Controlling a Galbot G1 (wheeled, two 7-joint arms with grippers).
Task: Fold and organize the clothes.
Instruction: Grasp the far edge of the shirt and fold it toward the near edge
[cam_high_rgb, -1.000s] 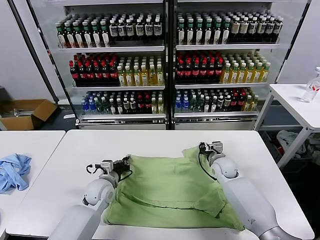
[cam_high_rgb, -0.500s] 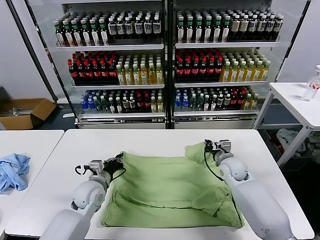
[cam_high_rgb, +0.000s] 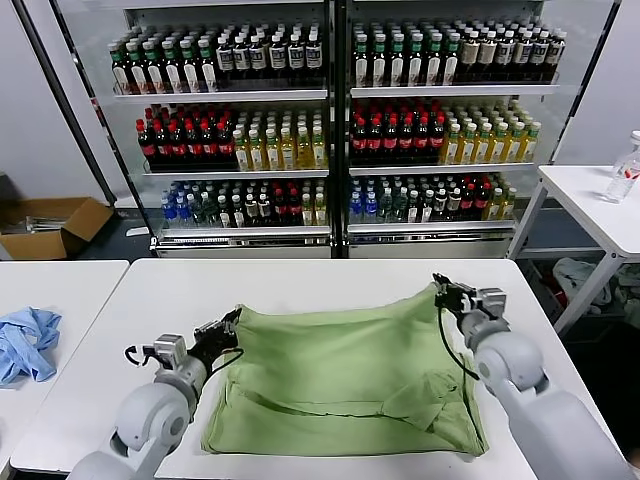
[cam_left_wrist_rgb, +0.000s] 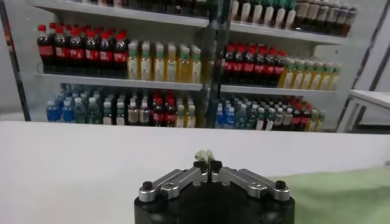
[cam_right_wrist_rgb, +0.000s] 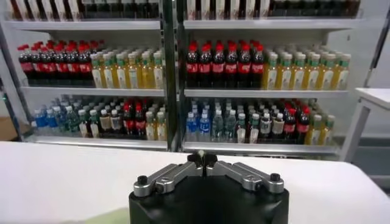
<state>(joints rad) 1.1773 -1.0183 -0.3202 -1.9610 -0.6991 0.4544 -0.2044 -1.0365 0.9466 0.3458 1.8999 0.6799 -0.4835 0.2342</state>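
Light green polo shirt (cam_high_rgb: 345, 385) spread on the white tabletop (cam_high_rgb: 300, 280), its far edge stretched taut between the left gripper (cam_high_rgb: 225, 333) and right gripper (cam_high_rgb: 447, 294), each with jaws pinched on a corner, apparently to flatten it for folding.

You see both arms swing outward from where they were a second ago: the left gripper (cam_high_rgb: 228, 324) now sits farther toward the left side of the surface (cam_high_rgb: 320, 275), and the right gripper (cam_high_rgb: 443, 287) farther right. Between them the polo shirt (cam_high_rgb: 340, 375) (its far edge bunched near the right one earlier) is now pulled into a wide, taut line, jaws pinched on each corner.
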